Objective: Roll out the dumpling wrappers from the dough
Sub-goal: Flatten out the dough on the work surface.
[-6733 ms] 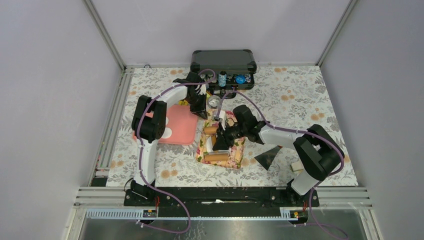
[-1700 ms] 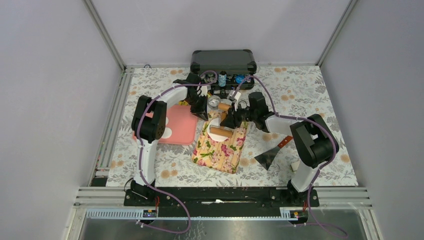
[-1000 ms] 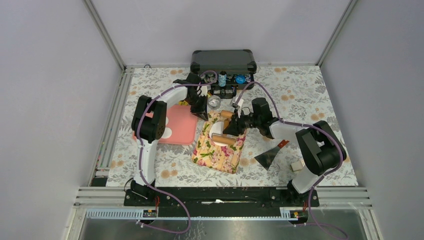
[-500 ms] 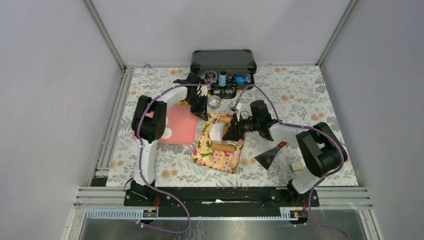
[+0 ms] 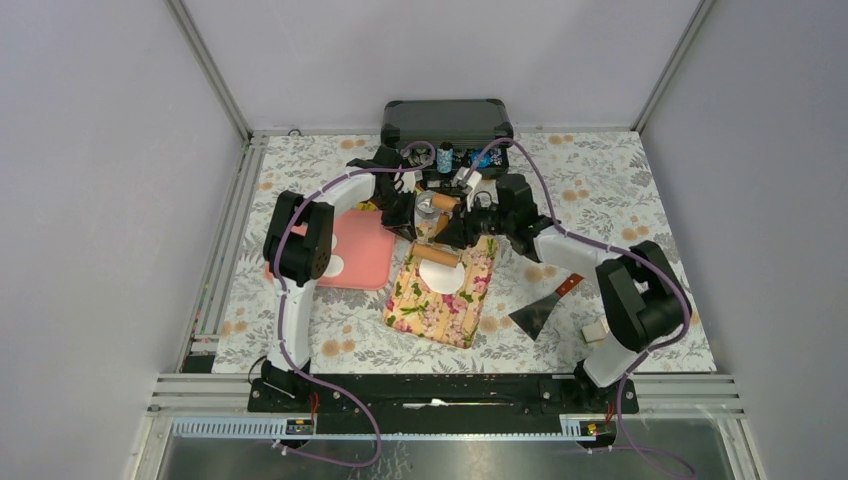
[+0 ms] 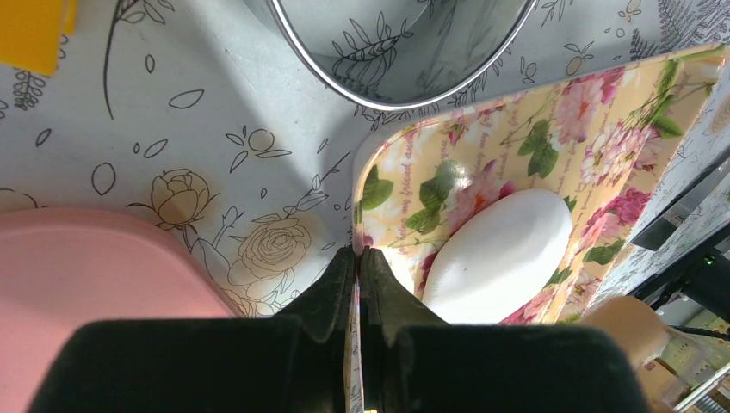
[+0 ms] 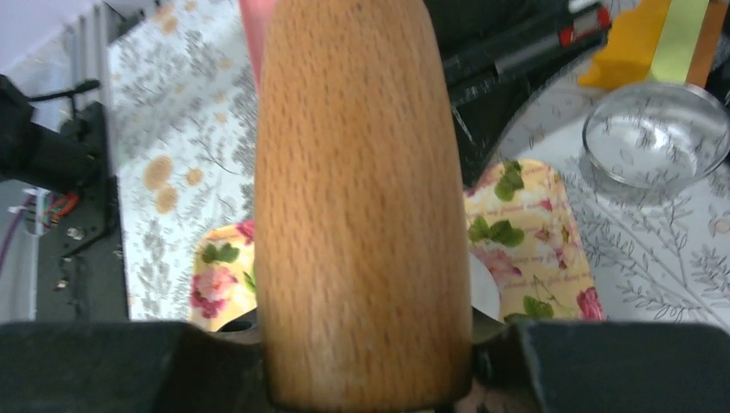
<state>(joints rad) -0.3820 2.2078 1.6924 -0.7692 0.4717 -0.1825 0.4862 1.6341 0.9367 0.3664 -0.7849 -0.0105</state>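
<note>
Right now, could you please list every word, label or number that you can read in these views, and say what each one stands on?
None can be read.
Floral tray: what looks like faint cursive script among the roses, too small and blurred to read.
Bottle in the black case: any label is too small to read.
Rolling pin: bare wood, no marking shows.

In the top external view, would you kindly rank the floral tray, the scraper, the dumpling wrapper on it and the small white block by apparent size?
Largest to smallest:
1. floral tray
2. scraper
3. dumpling wrapper, not far behind the scraper's blade
4. small white block
</note>
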